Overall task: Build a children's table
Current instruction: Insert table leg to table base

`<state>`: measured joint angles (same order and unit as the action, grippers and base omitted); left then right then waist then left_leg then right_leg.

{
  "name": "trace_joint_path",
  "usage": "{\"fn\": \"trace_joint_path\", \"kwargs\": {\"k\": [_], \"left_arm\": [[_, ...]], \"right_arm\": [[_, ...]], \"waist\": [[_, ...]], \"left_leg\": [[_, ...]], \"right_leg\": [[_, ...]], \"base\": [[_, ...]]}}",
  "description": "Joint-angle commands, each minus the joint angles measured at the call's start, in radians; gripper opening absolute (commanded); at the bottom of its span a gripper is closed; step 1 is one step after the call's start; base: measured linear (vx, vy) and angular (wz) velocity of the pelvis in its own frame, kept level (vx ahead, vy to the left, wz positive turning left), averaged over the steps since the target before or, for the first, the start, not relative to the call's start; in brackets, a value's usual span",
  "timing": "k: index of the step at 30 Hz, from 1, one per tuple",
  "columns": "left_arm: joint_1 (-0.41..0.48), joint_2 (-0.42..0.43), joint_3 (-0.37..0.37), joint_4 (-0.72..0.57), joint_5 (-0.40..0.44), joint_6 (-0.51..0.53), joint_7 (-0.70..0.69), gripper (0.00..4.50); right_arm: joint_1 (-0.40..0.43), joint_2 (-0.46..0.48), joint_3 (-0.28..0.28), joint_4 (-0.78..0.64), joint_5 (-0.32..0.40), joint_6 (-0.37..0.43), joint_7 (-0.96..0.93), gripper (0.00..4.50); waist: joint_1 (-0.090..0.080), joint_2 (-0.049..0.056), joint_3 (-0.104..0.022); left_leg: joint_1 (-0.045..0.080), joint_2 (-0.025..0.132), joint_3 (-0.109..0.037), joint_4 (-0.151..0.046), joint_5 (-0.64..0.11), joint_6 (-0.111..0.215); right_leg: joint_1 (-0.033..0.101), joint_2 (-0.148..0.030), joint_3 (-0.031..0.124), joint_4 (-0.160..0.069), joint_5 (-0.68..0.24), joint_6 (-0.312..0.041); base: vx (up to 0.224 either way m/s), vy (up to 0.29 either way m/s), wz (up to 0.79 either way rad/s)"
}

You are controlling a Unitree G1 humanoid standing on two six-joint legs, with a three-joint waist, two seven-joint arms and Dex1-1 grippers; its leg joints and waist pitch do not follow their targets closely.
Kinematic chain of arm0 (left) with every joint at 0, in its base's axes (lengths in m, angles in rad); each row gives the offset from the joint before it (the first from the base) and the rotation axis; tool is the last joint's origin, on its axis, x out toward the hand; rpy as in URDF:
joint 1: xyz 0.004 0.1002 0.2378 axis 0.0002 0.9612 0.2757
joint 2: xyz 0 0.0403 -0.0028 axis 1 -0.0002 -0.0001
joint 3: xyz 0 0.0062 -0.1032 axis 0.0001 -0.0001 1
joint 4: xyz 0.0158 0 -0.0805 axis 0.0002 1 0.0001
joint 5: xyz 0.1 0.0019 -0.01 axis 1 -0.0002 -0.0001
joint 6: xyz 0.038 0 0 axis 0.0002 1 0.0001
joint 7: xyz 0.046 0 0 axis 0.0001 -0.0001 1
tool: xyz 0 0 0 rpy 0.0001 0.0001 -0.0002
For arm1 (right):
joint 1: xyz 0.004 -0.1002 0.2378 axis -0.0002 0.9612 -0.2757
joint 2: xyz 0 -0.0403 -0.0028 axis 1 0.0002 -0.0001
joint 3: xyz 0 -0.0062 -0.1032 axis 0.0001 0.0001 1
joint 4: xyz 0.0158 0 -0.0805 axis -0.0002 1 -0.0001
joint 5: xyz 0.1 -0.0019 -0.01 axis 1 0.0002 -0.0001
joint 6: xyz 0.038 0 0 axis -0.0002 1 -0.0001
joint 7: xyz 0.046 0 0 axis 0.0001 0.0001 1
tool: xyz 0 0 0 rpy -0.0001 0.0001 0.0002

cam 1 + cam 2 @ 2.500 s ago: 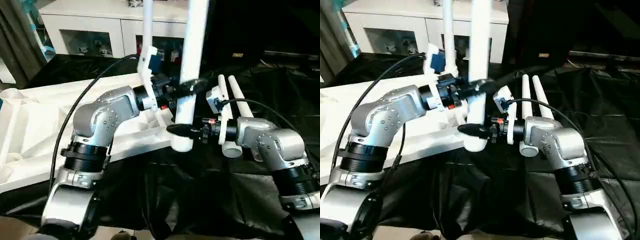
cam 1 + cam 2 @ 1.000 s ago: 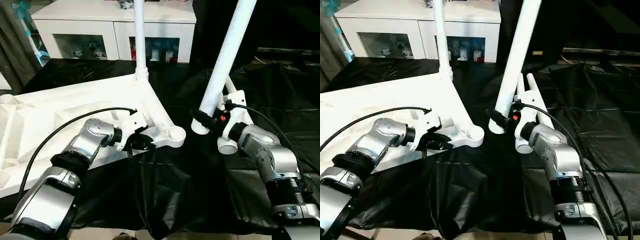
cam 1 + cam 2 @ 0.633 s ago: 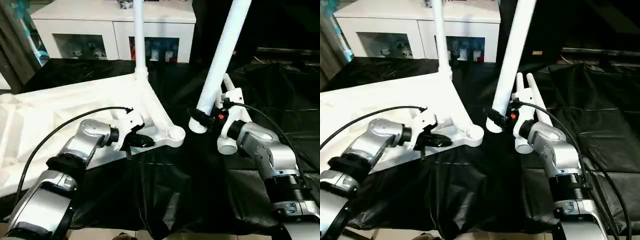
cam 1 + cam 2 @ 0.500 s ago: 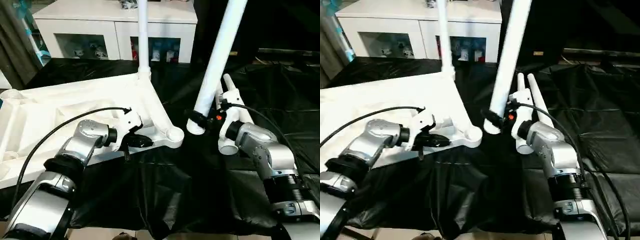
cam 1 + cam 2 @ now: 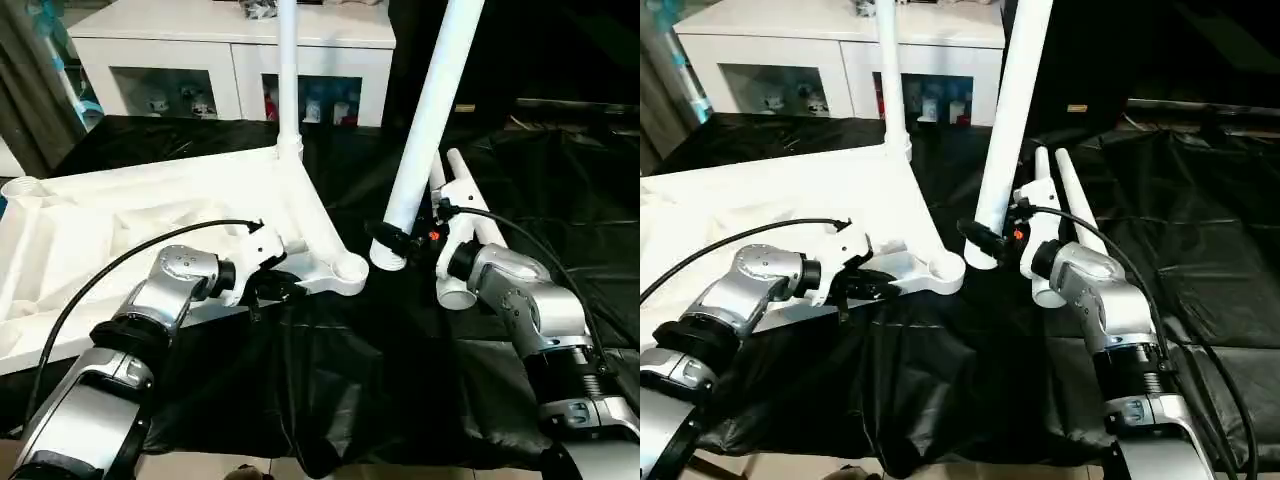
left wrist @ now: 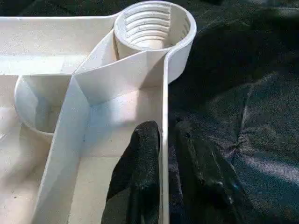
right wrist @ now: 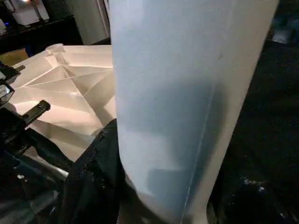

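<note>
My left gripper (image 6: pixel 163 154) pinches the near side wall of the tabletop (image 5: pixel 120 225), one finger inside the rim and one outside, close to the left of the empty corner socket (image 5: pixel 350 270). The tabletop lies underside up on the black cloth (image 5: pixel 380 390), ribs showing.

My right gripper (image 5: pixel 392 238) is clamped around the flared lower end of the leg (image 5: pixel 425 120) I am carrying. The leg leans, its foot just beside the socket and not yet over it.

Just behind my right wrist two spare legs (image 5: pixel 465 205) lie side by side on the cloth. Farther back, one leg (image 5: pixel 288 70) already stands in the far corner socket.

The risk I see is in the lean: if I bring the foot down tilted, it may catch the socket's lip and cross its inner ridges. A hard push there could slide the tabletop, since my left grip holds only a thin wall and may slip.
</note>
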<state>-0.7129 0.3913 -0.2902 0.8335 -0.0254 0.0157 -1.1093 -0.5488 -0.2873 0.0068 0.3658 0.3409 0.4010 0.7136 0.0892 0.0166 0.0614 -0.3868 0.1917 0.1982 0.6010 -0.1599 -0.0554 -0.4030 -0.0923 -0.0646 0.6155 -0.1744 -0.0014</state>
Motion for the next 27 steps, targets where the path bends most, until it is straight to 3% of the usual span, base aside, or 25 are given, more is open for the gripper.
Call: {"fn": "trace_joint_path", "kwargs": {"k": [1, 9, 11, 16, 18, 24, 27], "left_arm": [[-0.010, 0.000, 0.015, 0.016, 0.007, 0.001, -0.006, 0.78], [-0.014, -0.007, 0.018, 0.031, 0.001, -0.002, -0.032, 0.42], [-0.013, -0.007, 0.015, 0.034, 0.005, -0.005, -0.032, 0.06], [-0.008, -0.011, 0.011, 0.032, 0.011, 0.005, -0.043, 0.00], [0.005, -0.013, 0.004, 0.000, 0.015, 0.014, -0.060, 0.00], [0.055, -0.016, -0.028, -0.111, 0.020, 0.037, -0.082, 0.00], [0.093, -0.017, -0.045, -0.192, 0.019, 0.053, -0.085, 0.00]], "right_arm": [[-0.019, -0.006, -0.001, -0.006, -0.006, 0.000, 0.008, 1.98], [-0.017, -0.007, 0.006, -0.013, -0.004, 0.001, 0.025, 1.98], [-0.019, -0.007, 0.008, -0.012, -0.003, 0.001, 0.030, 1.98], [-0.032, -0.004, 0.034, 0.003, -0.004, 0.013, 0.072, 1.98], [-0.035, 0.002, 0.063, 0.032, -0.024, 0.009, 0.093, 1.98], [-0.035, 0.020, 0.078, 0.062, -0.034, -0.001, 0.104, 1.98], [-0.033, 0.029, 0.088, 0.066, -0.036, 0.004, 0.113, 1.98]], "waist": [[-0.001, -0.006, -0.075], [-0.001, -0.005, -0.077], [-0.001, -0.007, -0.077], [-0.001, -0.010, -0.075], [-0.002, -0.010, -0.076], [0.002, -0.015, -0.080], [0.002, -0.014, -0.077]], "left_leg": [[0.026, 0.036, -0.020, -0.076, -0.269, -0.001], [0.026, 0.036, -0.020, -0.076, -0.267, -0.001], [0.026, 0.036, -0.019, -0.076, -0.264, 0.002], [0.026, 0.038, -0.020, -0.078, -0.273, 0.003], [0.026, 0.039, -0.020, -0.077, -0.263, 0.004], [0.022, 0.043, -0.019, -0.077, -0.217, 0.019], [0.025, 0.043, -0.015, -0.076, -0.217, 0.027]], "right_leg": [[0.039, -0.059, 0.042, -0.078, -0.281, -0.200], [0.039, -0.058, 0.042, -0.076, -0.260, -0.206], [0.039, -0.057, 0.042, -0.076, -0.251, -0.210], [0.040, -0.059, 0.042, -0.079, -0.282, -0.204], [0.039, -0.059, 0.042, -0.075, -0.269, -0.210], [0.043, -0.061, 0.042, -0.064, -0.186, -0.232], [0.038, -0.059, 0.043, -0.067, -0.194, -0.231]], "base": [[0.000, 0.000, 0.00], [0.000, 0.000, 0.00], [0.000, 0.000, 0.00], [0.000, 0.000, 0.00], [0.000, 0.000, 0.00], [0.000, 0.000, 0.00], [0.000, 0.000, 0.00]]}}
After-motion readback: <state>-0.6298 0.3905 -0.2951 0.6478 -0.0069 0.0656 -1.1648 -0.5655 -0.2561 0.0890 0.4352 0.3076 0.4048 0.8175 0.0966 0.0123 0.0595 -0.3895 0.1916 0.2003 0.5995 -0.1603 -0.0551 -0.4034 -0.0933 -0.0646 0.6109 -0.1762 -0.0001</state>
